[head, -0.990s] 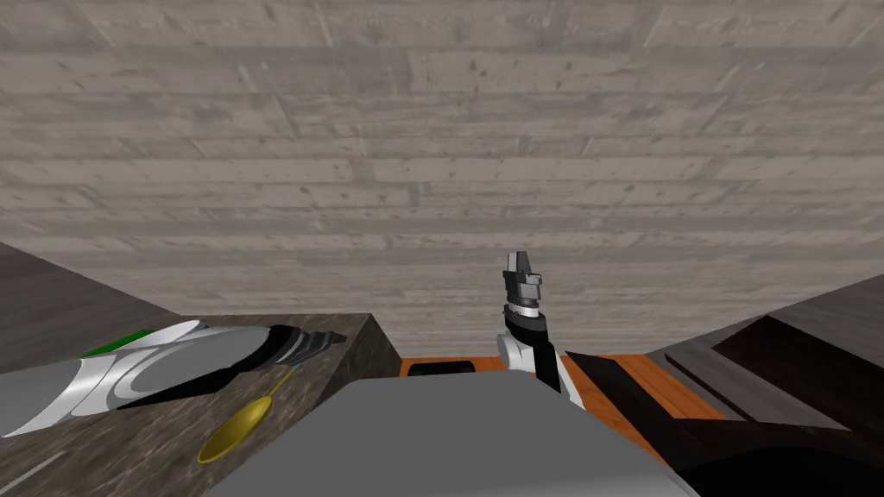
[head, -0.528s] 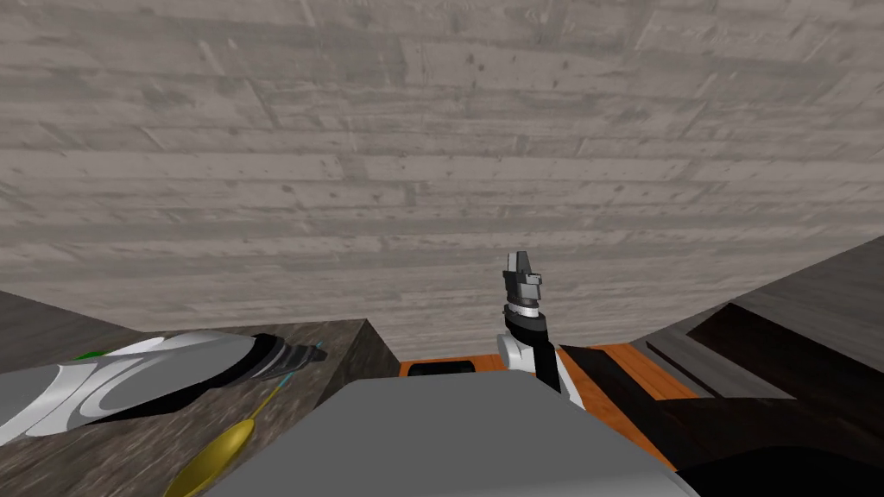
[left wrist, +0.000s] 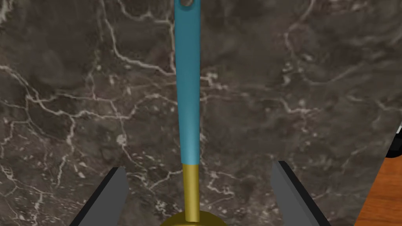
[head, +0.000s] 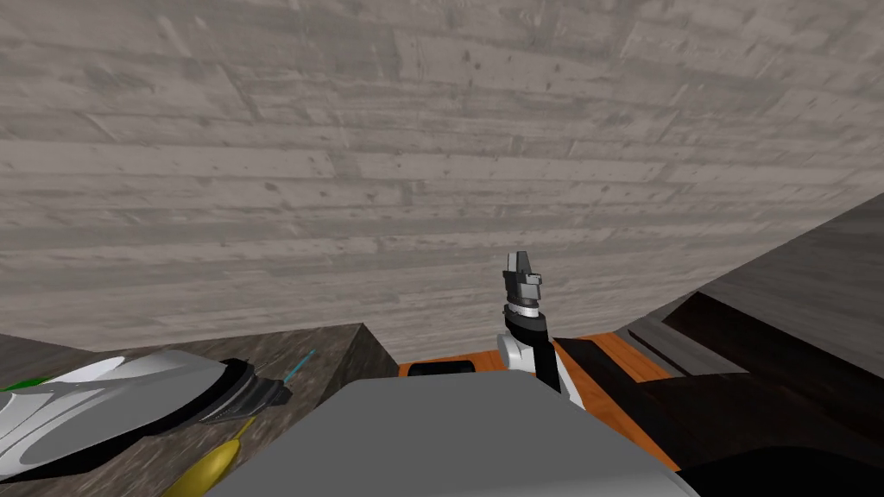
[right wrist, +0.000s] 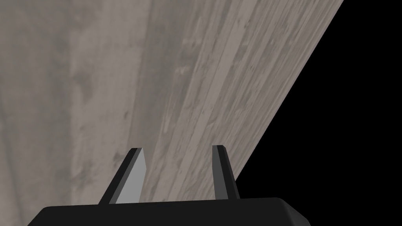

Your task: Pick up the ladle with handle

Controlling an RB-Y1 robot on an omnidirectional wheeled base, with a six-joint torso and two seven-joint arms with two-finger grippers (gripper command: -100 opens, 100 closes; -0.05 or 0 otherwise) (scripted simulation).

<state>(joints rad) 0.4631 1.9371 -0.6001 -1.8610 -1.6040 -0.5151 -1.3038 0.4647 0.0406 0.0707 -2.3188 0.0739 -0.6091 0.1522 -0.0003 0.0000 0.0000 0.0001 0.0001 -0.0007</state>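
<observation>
The ladle lies flat on a dark marble counter [head: 332, 349]. It has a gold bowl [head: 210, 468], a gold stem [left wrist: 191, 192] and a teal handle [left wrist: 187, 90]. My left gripper [left wrist: 198, 165] hangs open just above it. Its fingers [left wrist: 114, 192] straddle the spot where stem meets handle and touch neither side. In the head view the left gripper [head: 257, 397] covers the middle of the ladle, and the teal handle tip [head: 300, 367] pokes out beyond it. My right gripper [head: 520, 269] is raised above my chest, and its fingers [right wrist: 133, 172] stand apart around nothing.
The counter's corner and edge [head: 363, 332] drop off just right of the ladle onto an orange wooden floor [head: 626, 354]. Dark furniture [head: 777, 345] stands at the right. A green thing [head: 19, 385] peeks out behind my left arm.
My head view has tilted, so the counter sits lower. My left gripper has drawn back along the ladle from beyond the handle's end to over its middle. The right arm has not moved.
</observation>
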